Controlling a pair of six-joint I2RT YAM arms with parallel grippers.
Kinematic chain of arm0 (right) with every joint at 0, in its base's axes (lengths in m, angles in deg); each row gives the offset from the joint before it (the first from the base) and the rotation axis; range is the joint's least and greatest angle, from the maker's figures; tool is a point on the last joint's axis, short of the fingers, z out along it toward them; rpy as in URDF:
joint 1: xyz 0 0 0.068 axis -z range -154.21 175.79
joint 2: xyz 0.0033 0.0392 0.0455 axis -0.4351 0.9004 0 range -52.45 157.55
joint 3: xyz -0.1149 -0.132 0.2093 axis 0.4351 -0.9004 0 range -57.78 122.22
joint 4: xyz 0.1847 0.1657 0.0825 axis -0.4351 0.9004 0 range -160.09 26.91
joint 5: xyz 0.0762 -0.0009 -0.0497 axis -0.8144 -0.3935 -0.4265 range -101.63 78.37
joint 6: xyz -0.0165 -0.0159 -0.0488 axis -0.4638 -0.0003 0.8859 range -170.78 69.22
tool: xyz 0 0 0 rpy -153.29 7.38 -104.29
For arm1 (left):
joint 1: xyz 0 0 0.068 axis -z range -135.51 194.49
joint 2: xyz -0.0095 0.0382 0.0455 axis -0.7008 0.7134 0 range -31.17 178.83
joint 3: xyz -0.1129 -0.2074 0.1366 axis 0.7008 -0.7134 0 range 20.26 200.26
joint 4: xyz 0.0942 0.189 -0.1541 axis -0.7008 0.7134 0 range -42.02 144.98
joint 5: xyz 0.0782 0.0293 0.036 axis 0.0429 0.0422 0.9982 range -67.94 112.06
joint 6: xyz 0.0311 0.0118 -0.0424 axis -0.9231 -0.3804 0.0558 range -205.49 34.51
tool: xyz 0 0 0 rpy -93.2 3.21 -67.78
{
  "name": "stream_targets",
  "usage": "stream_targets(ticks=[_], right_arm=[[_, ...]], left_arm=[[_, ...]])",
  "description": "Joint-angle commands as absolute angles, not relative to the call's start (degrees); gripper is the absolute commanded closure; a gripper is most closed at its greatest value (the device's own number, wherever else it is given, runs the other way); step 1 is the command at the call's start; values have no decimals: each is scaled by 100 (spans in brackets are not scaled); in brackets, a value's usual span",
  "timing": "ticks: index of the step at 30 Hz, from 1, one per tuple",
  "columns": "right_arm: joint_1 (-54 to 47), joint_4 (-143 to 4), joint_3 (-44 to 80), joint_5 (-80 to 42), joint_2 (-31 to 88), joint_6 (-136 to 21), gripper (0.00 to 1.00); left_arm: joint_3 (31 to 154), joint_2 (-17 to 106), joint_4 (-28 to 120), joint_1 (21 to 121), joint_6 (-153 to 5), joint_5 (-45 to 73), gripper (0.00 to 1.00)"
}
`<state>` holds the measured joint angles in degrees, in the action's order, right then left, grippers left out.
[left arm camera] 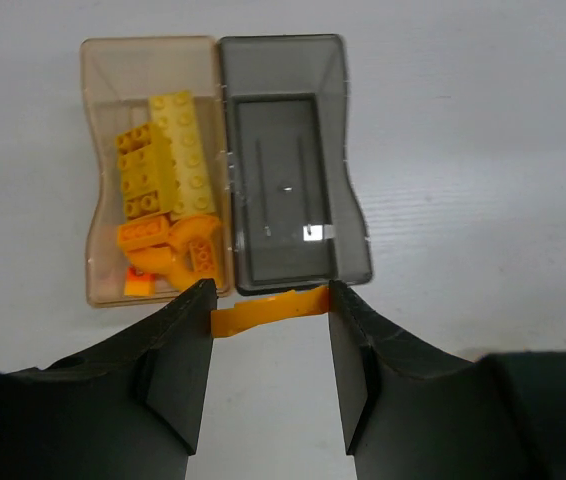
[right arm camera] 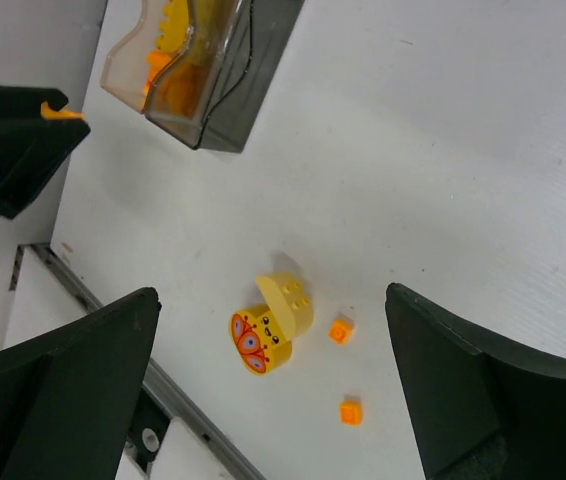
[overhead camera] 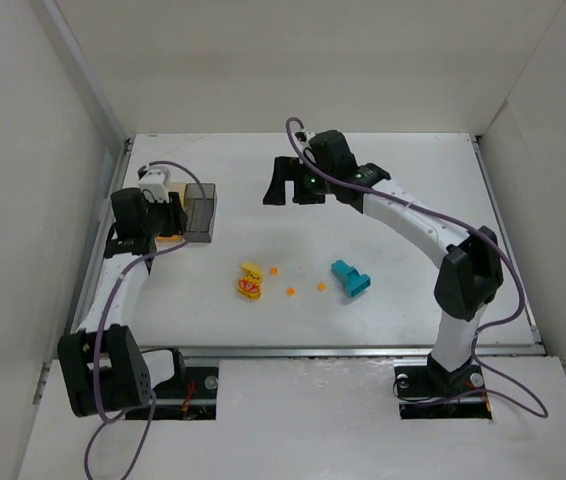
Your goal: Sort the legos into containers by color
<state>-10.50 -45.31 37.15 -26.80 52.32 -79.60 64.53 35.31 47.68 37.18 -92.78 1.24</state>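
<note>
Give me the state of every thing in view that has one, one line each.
amber box, open, part filled with yellow and orange bricks
grey box, open, empty
left gripper, shut on orange piece
right gripper, open, empty
teal block, loose on table
yellow piece with red marks, loose on table
small orange bits, loose on table

Glossy translucent plastic containers (left arm camera: 283, 170), matt table (left arm camera: 483, 150)

White walls (overhead camera: 23, 150) enclose a white table (overhead camera: 443, 160) with a metal edge rail (overhead camera: 313, 350).
</note>
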Motion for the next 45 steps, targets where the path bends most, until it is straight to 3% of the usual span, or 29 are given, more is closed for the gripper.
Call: stream_targets(ticks=[1, 4, 9, 13, 15, 16, 19, 20, 22, 29, 34, 40, 42, 45], right_arm=[[-981, -4372, 4214, -2515, 5608, -7653, 0], [-754, -4320, 4660, -2866, 6116, -7540, 0], [-559, -4153, 5067, -3043, 6497, -7425, 0], [-428, -4029, 5304, -3105, 6691, -7425, 0], [-427, -4029, 5305, -3105, 6691, -7425, 0], [-427, -4029, 5305, -3105, 6691, -7355, 0], [-427, -3959, 5366, -3053, 6691, -7293, 0], [-427, -3889, 5366, -2922, 6691, -7293, 0], [-427, -3801, 5305, -2745, 6551, -7153, 0], [-866, -3177, 4630, -1585, 6076, -6678, 0], [-1147, -3352, 3505, -1602, 5628, -6599, 27], [-1674, -3397, 2546, -1137, 5249, -6764, 59], [-1675, -3327, 2248, -1014, 5179, -6958, 65], [-1675, -3273, 1957, -847, 5065, -7266, 63]], left_arm=[[6702, 3799, 4024, 3632, -8567, 1114, 94], [6754, 4474, 3815, 3579, -8644, 1817, 93], [6895, 4959, 3700, 3579, -8725, 1819, 90], [6957, 5188, 3594, 3579, -8778, 1881, 80], [7009, 5259, 3532, 3579, -8831, 1969, 69], [7009, 5311, 3532, 3579, -8831, 2021, 51], [7114, 5312, 3532, 3579, -9085, 1716, 28], [7115, 5312, 3532, 3579, -9085, 1627, 12], [7272, 5312, 3610, 3579, -9190, 1564, 1], [7563, 4900, 3884, 3939, -9858, 1643, 0], [7063, 4242, 3567, 3939, -9298, 2381, 0], [6193, 3327, 3708, 3939, -9349, 2145, 0], [5947, 2966, 3822, 3939, -9209, 2144, 0], [5840, 2580, 3875, 3939, -8954, 2074, 0]])
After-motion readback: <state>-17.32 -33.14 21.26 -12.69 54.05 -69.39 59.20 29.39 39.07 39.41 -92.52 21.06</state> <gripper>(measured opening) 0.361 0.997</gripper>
